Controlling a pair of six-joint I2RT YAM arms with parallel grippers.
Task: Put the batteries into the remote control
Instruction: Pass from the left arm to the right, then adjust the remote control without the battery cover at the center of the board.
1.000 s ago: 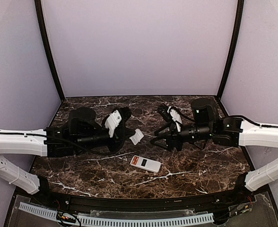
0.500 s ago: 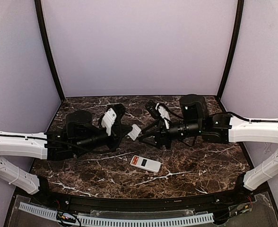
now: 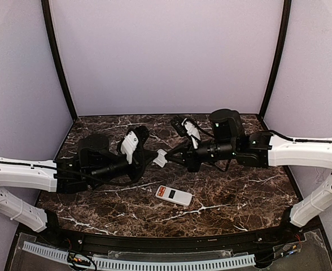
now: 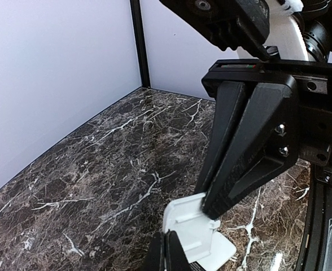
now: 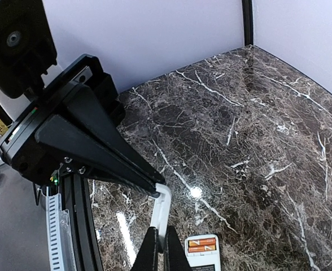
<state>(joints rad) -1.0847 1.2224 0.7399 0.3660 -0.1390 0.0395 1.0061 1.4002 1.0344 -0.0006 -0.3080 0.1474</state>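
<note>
Together, left pincer [image 4: 167, 251] and right pincer [image 5: 157, 248] clamp white cover [image 4: 197, 240]; batteries [image 5: 201, 245] sit in remote control [image 3: 174, 195].

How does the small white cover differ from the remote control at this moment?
The cover is held up, pinched by the left gripper and the right gripper; the remote control lies flat on the table, untouched. The cover is the smaller one and plain white; the remote control shows two orange batteries in its recess. Both are white plastic.
</note>
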